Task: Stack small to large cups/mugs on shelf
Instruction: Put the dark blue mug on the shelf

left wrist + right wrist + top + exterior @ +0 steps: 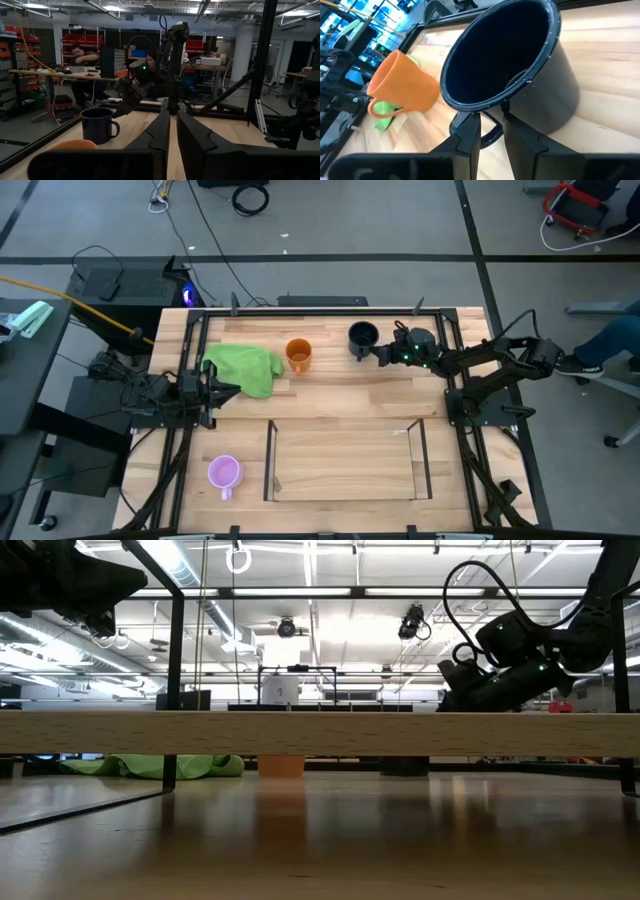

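Note:
The black mug stands upright on its base at the table's far side, with the orange mug to its left and a green cloth beyond that. The light purple mug stands near the front left. The shelf sits at the front centre with nothing on its floor. My right gripper is at the black mug's right side, part open by its handle. My left gripper is shut, holds nothing, and is raised beside the cloth. My right gripper has its two fingers in front of the loop of the black mug's handle, just below the rim. The fingers come from the table's right, slanting down. The mug stands upright with its base on the table.
The shelf's clear side panels and its top bar stand between the mugs and the table's front edge. A dark metal frame runs around the table. People sit at benches in the room beyond.

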Tool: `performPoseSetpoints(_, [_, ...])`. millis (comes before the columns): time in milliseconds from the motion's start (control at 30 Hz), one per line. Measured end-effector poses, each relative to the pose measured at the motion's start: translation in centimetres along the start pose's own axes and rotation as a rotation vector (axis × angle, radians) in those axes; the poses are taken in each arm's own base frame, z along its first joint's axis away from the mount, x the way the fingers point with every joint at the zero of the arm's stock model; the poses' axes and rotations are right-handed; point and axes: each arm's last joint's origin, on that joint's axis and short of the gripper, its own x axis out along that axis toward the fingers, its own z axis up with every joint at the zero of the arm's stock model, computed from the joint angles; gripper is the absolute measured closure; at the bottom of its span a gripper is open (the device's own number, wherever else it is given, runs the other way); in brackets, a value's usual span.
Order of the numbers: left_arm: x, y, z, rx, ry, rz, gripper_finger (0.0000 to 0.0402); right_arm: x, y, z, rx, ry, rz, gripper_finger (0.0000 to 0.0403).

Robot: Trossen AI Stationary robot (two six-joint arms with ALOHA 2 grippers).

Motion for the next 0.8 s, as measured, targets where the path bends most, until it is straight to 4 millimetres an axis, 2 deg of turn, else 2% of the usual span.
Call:
performPoseSetpoints(167, [0.0, 0.0, 0.0, 0.0, 0.0, -0.001, 0.0361, 0.0, 0.1, -0.1, 0.011, 0.037, 0.033, 0.0313])
performPoseSetpoints(467, [0.0, 0.0, 0.0, 0.0, -0.001, 0.0, 0.0358, -0.1, 2.0, -1.3, 0.079, 0.318, 0.345, 0.0314])
performPoseSetpoints(567, [0.0, 0.0, 0.0, 0.0, -0.001, 0.0, 0.036, 0.1, 3.2, -1.3, 0.108, 0.351, 0.396, 0.0314])
performPoseSetpoints(667, [0.0, 0.0, 0.0, 0.0, -0.001, 0.0, 0.0364, 0.8, 4.9, -0.2, 0.095, 0.256, 0.39, 0.0314])
performPoseSetpoints(800, [0.0, 0.0, 0.0, 0.0, -0.001, 0.0, 0.0367, 0.9, 9.1, 2.1, -0.054, 0.125, 0.591, 0.0314])
